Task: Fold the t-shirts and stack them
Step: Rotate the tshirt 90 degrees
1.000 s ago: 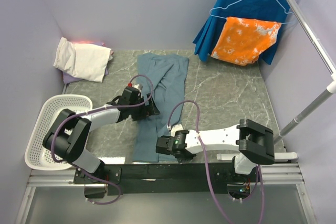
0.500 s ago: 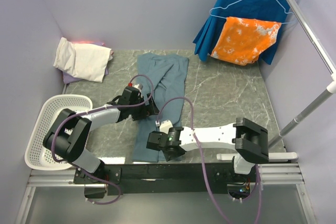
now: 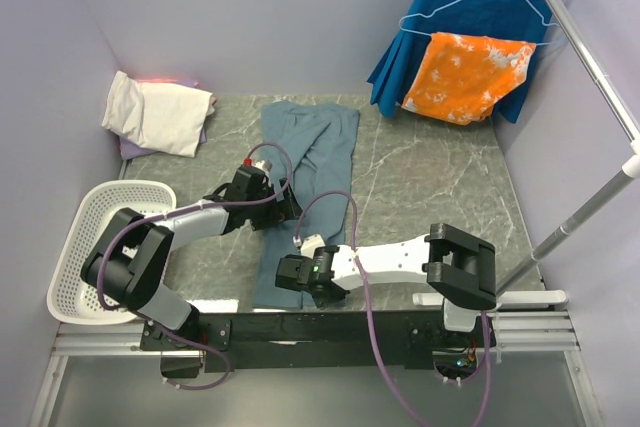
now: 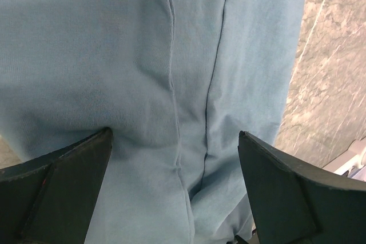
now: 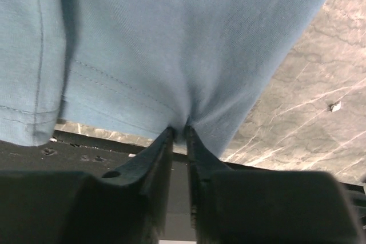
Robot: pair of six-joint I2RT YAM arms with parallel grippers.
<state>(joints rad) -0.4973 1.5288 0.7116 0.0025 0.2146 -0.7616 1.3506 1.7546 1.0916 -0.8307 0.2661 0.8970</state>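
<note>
Overhead rear view, wrist close-ups (shared: blue-grey shirt (image 3: 325, 152))

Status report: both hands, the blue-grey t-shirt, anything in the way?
Left hand open, down on the middle of the blue-grey t-shirt. Right hand shut on its near hem. Shirt a long strip on the table; nothing else on it.
</note>
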